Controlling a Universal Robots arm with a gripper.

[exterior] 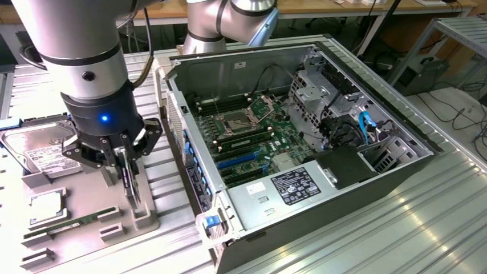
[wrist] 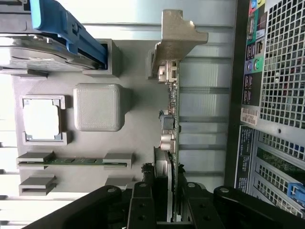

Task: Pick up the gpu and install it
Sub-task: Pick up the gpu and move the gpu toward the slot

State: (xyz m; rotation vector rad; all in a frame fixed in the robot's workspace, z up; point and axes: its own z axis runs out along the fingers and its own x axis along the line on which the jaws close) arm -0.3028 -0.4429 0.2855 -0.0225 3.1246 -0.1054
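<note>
The gripper (exterior: 120, 161) pinches the gpu (wrist: 172, 119) with its fingers (wrist: 143, 202). The gpu hangs upright just above a slot of the tray (exterior: 80, 191). The hold is near one end, far from the bracket (wrist: 180, 36), so I think it could tip, slip, or snag on the tray
</note>
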